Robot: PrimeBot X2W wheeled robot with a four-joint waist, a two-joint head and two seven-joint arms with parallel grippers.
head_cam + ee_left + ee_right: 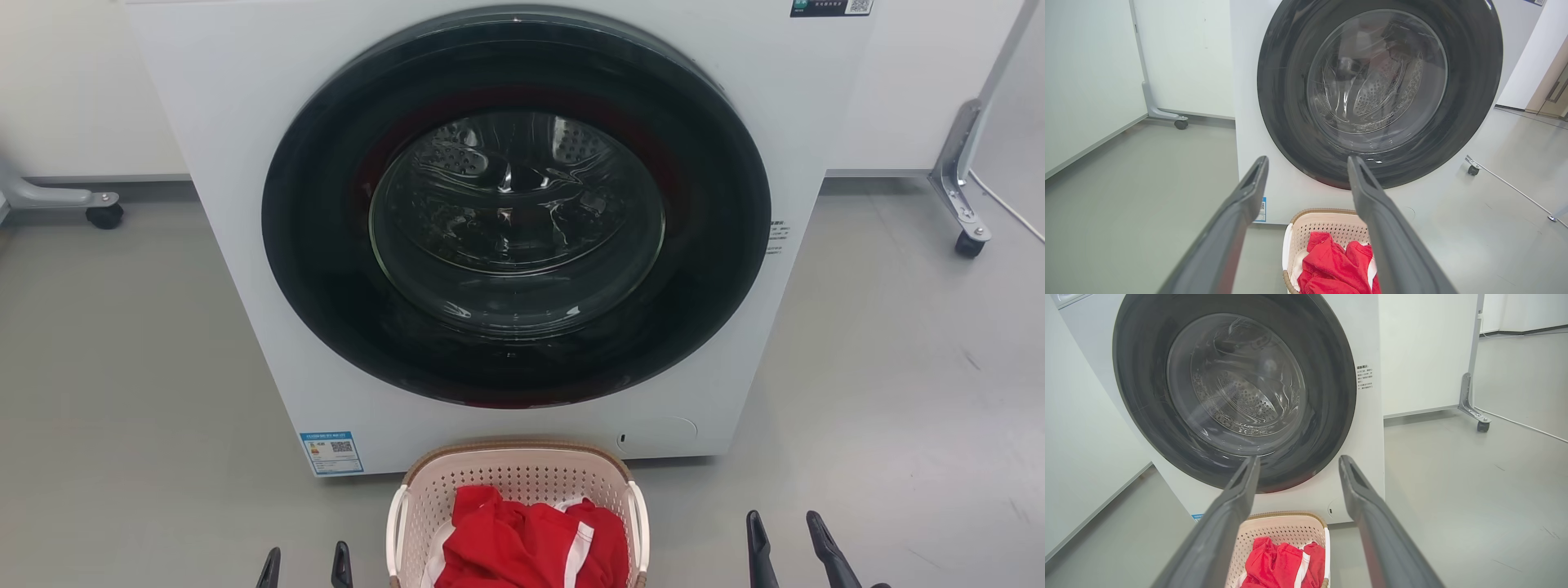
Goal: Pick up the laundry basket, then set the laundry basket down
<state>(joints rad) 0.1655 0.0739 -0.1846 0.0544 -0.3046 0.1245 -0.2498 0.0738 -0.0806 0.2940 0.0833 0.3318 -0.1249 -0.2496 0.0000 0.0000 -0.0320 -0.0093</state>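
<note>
1. The left pincer (306, 565) is released, its two dark fingers parted and empty, with the tips pointing up at the lower left of the head view
2. The right pincer (785, 531) is also released and holds nothing; it stands at the lower right and reaches a little higher in that view
3. The laundry basket (522, 469) stands on the floor (122, 367) between the two pincers and touches neither. The left pincer is just beside one white handle, and the right pincer is farther from the other
4. In the basket lies a crumpled red garment (522, 543) with white trim, and the perforated back wall shows above it
5. The basket stands just in front of a white washing machine (237, 122), below its round dark-rimmed glass door (514, 204); the metal drum shows through the glass
6. A blue-and-white label (331, 452) is stuck on the machine's front near its lower left corner
7. The floor is plain grey, and white panels on castored metal feet (967, 237) stand behind the machine
</note>
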